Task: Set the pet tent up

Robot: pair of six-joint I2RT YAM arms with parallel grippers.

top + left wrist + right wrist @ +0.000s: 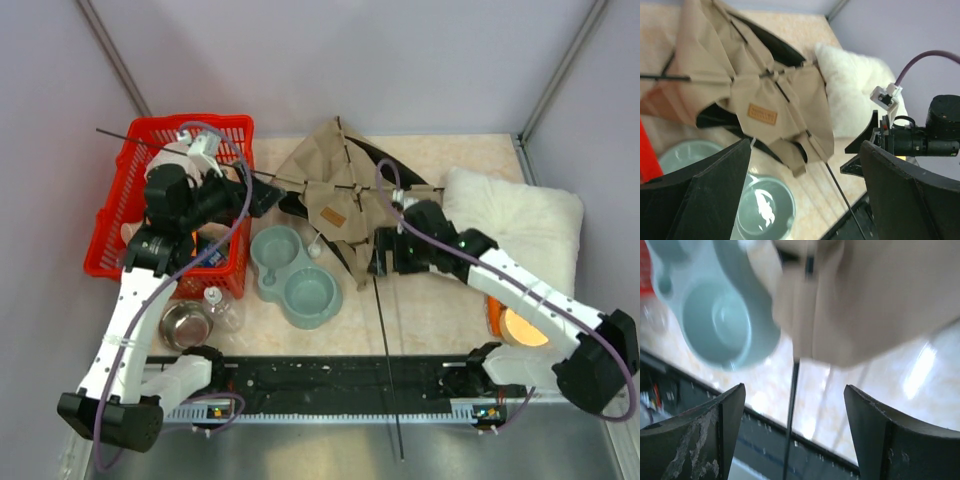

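Observation:
The pet tent [335, 190] lies collapsed at the back middle of the table, tan fabric with black lining and a brown label [762, 114]. One thin dark pole [388, 360] runs from its lower edge past the table's front edge. My left gripper [268, 198] hovers open at the tent's left edge with nothing between its fingers. In the left wrist view the left gripper [805, 150] looks onto the tent [765, 85]. My right gripper [385, 250] stands open at the tent's lower right corner. The pole [792, 415] passes below the right gripper's [795, 390] fingertips without touching them.
A red basket [170, 200] stands at the left under my left arm. A grey-green double bowl [295, 275] sits just in front of the tent. A fluffy white cushion [520, 225] lies at the right. A steel bowl [185, 322] and a small jar [222, 305] stand front left.

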